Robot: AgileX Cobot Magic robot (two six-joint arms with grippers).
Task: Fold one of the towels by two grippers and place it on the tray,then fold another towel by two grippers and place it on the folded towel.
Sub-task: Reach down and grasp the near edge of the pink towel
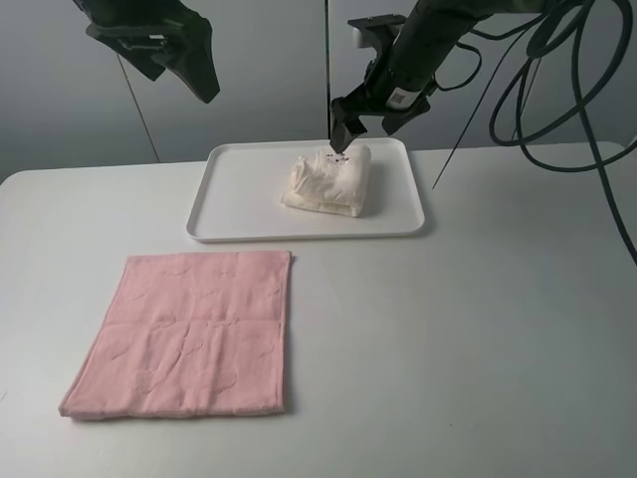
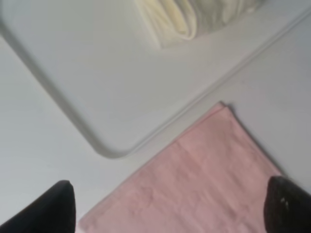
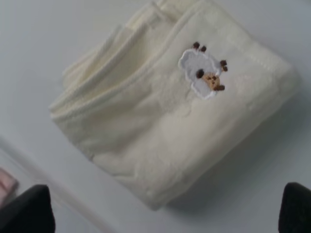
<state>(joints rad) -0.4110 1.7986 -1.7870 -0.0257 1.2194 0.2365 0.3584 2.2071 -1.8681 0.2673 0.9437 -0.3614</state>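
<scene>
Surface (image 1: 498, 329): white, flat; carries the tray and pink towel.
Tray (image 1: 239, 199): white, rect., low rim; sits at far middle of surface, long side toward cam.
Cream towel (image 1: 328, 181): folded into a thick bundle, lying in tray, right of tray's centre. Layered fold edges show along one side in right wrist view.
Sheep patch (image 3: 204, 73): small embroidered white sheep w/ brown bits, on the towel's top face.
Pink towel (image 1: 189, 334): spread flat on surface, unfolded, near side of tray and left of middle. Its far-right corner is just beside tray's near rim, w/ a thin gap, not touching.
Left gripper (image 1: 199, 80): raised high at far left, well apart from both towels. Its wrist cam looks down on tray's corner and pink towel's corner.
Left fingers (image 2: 53, 208): wide apart, nothing between them.
Right gripper (image 1: 363, 127): right over cream towel, tips well above it; not touching.
Right fingers (image 3: 29, 208): spread wide, tips at opp. edges of wrist view, not gripping the towel.
</scene>
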